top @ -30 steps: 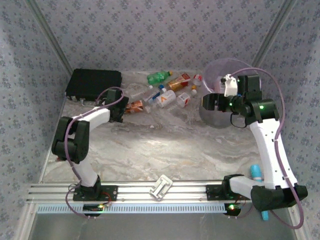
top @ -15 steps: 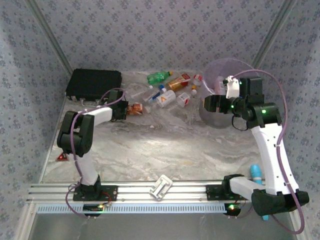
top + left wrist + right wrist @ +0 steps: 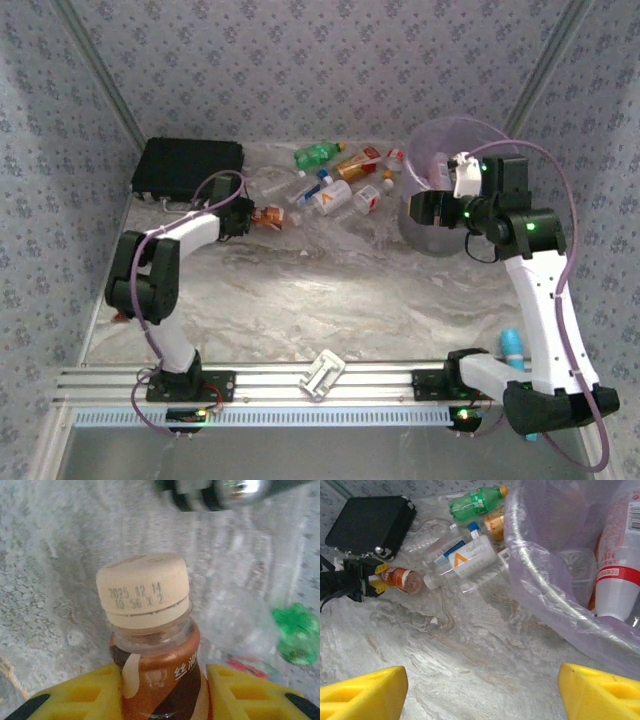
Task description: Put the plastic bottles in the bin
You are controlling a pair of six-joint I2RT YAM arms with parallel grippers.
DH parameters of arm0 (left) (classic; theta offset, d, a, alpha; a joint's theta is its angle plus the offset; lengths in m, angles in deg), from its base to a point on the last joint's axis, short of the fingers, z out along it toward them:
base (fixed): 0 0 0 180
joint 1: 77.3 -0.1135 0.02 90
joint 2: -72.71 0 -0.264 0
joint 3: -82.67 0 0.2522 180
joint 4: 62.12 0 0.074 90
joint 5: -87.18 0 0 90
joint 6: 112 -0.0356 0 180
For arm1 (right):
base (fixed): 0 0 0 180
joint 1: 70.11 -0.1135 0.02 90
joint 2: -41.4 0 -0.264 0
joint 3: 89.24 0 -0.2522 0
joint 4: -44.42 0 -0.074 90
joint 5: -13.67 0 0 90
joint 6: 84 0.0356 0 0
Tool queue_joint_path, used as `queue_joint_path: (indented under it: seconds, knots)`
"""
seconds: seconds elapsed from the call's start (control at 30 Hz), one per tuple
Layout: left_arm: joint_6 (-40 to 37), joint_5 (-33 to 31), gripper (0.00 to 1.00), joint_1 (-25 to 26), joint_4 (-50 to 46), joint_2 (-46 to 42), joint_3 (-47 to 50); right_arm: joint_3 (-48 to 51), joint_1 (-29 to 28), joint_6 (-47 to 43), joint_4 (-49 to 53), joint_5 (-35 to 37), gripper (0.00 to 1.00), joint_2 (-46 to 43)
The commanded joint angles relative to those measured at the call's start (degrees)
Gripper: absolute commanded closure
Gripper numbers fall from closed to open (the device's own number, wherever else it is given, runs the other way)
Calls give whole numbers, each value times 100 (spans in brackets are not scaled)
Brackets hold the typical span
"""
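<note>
My left gripper (image 3: 162, 696) is shut on a small brown bottle (image 3: 156, 677) with a cream cap (image 3: 144, 597), its yellow pads (image 3: 87, 690) pressed to both sides of the body. From above, the left gripper (image 3: 246, 217) holds that bottle (image 3: 269, 216) low at the heap's left end. Several more plastic bottles lie behind, among them a green one (image 3: 318, 153), an orange one (image 3: 357, 163) and a white-labelled one (image 3: 331, 197). My right gripper (image 3: 421, 208) hangs open beside the pale-purple bin (image 3: 447, 141). Its fingers (image 3: 362, 690) stand wide over bare table. A white bottle with red label (image 3: 615, 565) lies in the bin (image 3: 540, 575).
A flat black case (image 3: 188, 167) sits at the back left corner, just behind my left arm. A white clip-like part (image 3: 323, 375) rests on the front rail, and a blue object (image 3: 512, 345) lies by the right arm's base. Walls close in at the table's sides.
My left gripper has shut on the brown bottle, which it was only reaching towards a second ago. The right arm has shifted slightly beside the bin, jaws still wide.
</note>
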Motion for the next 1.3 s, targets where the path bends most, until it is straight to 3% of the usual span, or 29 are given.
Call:
queue_joint_path:
  seconds: [0.0,0.1,0.23,0.4,0.5,0.63,0.83,1.27]
  knots:
    - [-537,-97,72,13,-325,-656,207,-35,-179,-69,-53,-204,21,-43]
    - [-1115,218,72,41,-485,-1175,379,-188,-434,-70,-9,-170,21,-5]
    - [-2064,695,83,40,-739,-1854,527,-280,-886,35,-195,-316,22,150]
    - [-2650,2229,86,55,231,-2697,1141,-165,-1817,288,-874,-1,23,645]
    - [-2653,2783,92,108,876,-3081,1524,23,-2054,500,-1463,-347,23,934]
    - [-2784,2991,100,332,1112,-3510,1756,44,-2463,684,-1842,-629,23,1524]
    - [-2549,3261,100,567,1886,-3637,2100,115,-2556,1167,-2728,-1516,21,2287]
    - [-2703,3291,100,708,2406,-3466,2161,-63,-3116,1524,-2949,-2419,18,3245]
